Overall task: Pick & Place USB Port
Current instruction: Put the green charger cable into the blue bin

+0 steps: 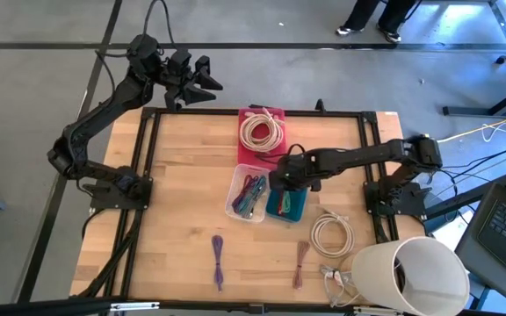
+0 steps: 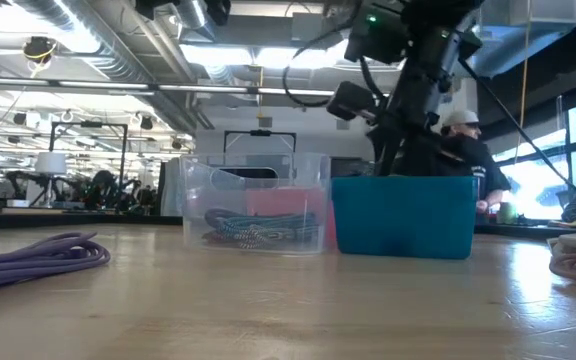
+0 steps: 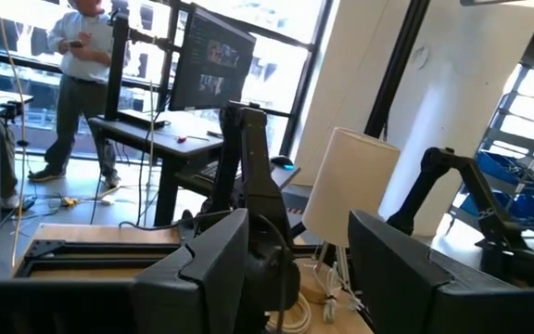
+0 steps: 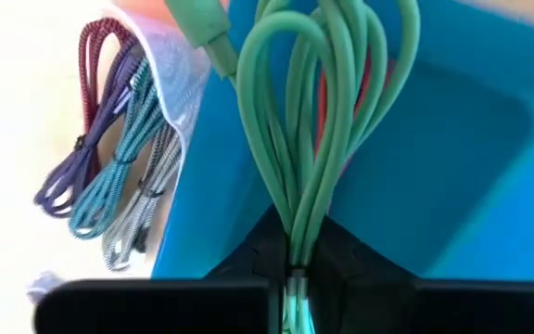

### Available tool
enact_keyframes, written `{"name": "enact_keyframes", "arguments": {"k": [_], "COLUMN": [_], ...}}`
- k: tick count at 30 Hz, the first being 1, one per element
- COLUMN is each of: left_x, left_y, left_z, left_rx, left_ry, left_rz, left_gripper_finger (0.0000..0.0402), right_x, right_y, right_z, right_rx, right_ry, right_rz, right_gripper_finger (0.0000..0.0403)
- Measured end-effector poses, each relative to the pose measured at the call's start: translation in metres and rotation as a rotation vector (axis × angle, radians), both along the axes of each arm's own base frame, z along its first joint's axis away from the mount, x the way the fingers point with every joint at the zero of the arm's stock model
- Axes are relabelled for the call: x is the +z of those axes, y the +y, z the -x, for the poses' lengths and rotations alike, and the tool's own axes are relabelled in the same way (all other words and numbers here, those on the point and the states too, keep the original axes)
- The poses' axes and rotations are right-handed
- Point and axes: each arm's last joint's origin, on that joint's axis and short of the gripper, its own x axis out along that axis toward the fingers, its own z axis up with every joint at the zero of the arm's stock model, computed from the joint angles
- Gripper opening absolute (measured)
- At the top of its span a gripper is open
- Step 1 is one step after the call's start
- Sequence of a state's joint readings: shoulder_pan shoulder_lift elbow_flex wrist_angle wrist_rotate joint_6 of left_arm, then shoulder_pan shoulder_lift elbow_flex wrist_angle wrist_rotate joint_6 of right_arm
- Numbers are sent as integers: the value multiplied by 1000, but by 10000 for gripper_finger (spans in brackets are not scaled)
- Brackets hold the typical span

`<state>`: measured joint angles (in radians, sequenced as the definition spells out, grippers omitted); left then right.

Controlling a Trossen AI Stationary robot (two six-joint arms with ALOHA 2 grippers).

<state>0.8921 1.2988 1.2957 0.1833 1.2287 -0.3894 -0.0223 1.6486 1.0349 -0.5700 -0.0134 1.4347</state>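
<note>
Right gripper (image 4: 295, 278), over the blue bin (image 1: 286, 207) at mid-table: you see its jaws clamped on a coiled green cable (image 4: 327, 121), which hangs above the bin's inside. Clear bin (image 1: 246, 195), just left of the blue one, holds several coloured cables (image 4: 109, 176). Left gripper (image 1: 202, 83) waits beyond the table's (image 1: 183, 175) far left corner, jaws apart, nothing between them.

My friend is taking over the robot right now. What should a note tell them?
Right gripper: shut on the green cable, held over the blue bin.
Left gripper: open, holding nothing, parked past the table's far left corner.
Done: green cable picked up and carried to the blue bin.
Left: drop it in. A purple cable, a brown cable and a white cable lie loose on the table.
</note>
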Motion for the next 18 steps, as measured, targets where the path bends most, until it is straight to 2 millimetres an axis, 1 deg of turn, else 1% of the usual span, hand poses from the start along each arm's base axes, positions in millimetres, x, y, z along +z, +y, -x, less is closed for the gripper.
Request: {"name": "enact_keyframes", "arguments": {"k": [4,8,13,18], "left_x": [0,0,0,0], "left_y": [0,0,0,0], "left_z": [0,0,0,0], "left_rx": [1,0,-2,-2], "left_ry": [0,3,3,3], "left_rz": [0,8,9,8], "left_gripper_finger": [179,179,179,179], "right_x": [7,7,-4,-19], "right_y": [-1,-1,-1,-2], "right_z": [-12,-25,-40,-43], "right_rx": [38,83,121,131], "right_ry": [98,178,217,267], "right_rz": [42,51,51,42], "right_gripper_finger": [20,20,20,20]}}
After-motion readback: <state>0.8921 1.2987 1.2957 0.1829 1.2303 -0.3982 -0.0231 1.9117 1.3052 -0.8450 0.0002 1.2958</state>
